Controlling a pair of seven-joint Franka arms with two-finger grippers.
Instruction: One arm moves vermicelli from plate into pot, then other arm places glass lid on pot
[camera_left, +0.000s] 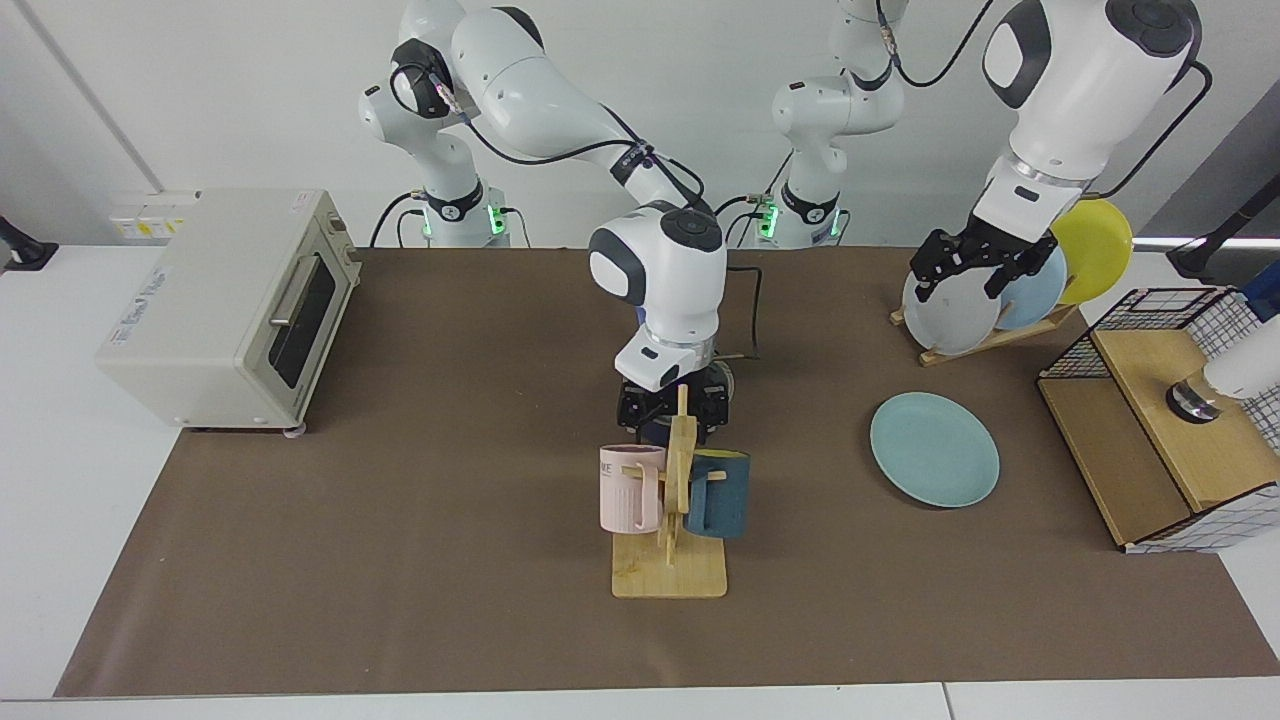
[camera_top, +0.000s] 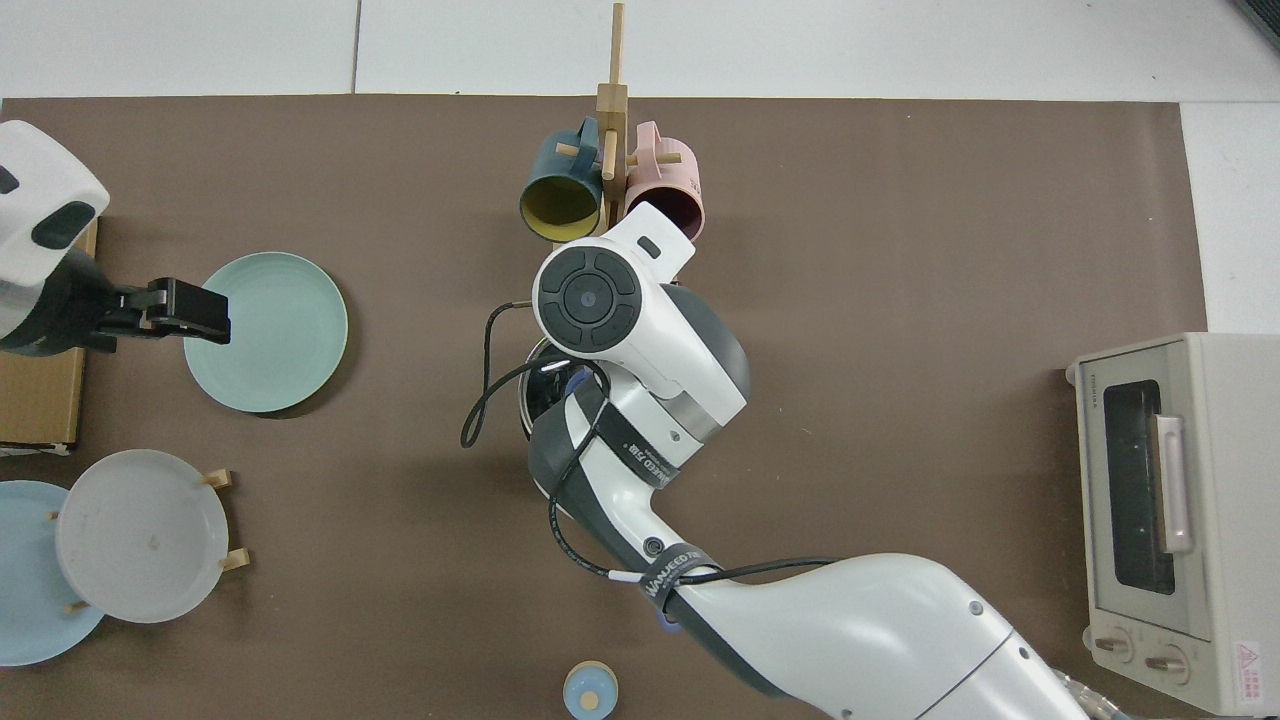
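we see a robotics lab: white arms (camera_left: 560, 90) bolted behind a brown-covered table (camera_left: 420, 560), kitchen props like a toaster oven (camera_left: 225, 305) staged.
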